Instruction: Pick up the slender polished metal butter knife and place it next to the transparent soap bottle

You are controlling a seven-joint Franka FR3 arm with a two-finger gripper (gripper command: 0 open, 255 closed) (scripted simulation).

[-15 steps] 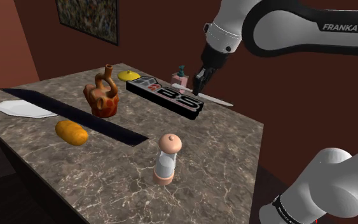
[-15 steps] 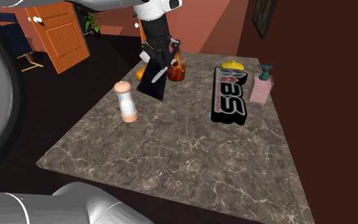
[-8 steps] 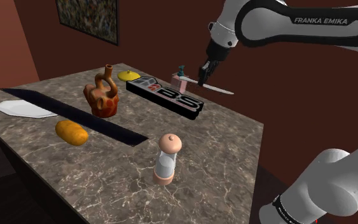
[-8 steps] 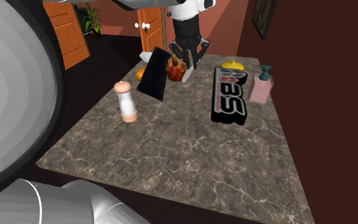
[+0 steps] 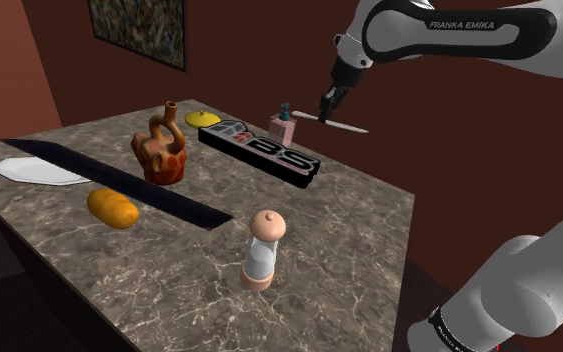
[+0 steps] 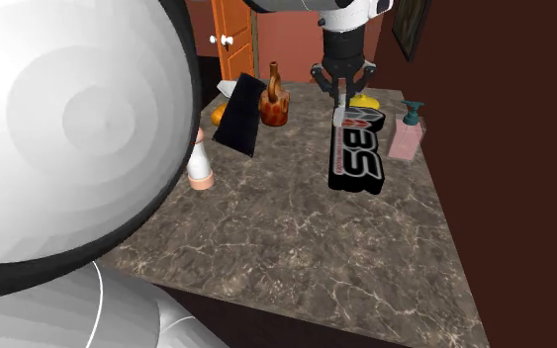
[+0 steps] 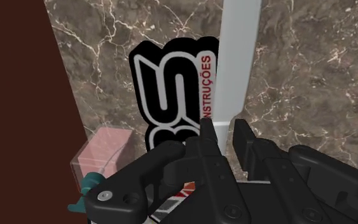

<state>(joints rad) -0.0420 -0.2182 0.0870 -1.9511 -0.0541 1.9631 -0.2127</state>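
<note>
- Shoulder view: the gripper [image 5: 326,106] pinches the knife [image 5: 350,126], which is held roughly level in the air, clear of the table [image 5: 349,230].
- The knife is near the pink soap bottle [image 5: 285,126], higher than it and not touching it.
- Wrist view: the fingers clasp the knife's narrow part; its wide blade reaches alongside the black lettered box [image 7: 171,83].
- The soap bottle stands upright on the table beside that box.

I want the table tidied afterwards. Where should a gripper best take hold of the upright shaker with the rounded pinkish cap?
Probably grip the shaker by its pale straight-sided body, just under the cap, coming down from above with a finger on each side. It stands upright and apart from the other things, and the domed cap would likely slip.
</note>
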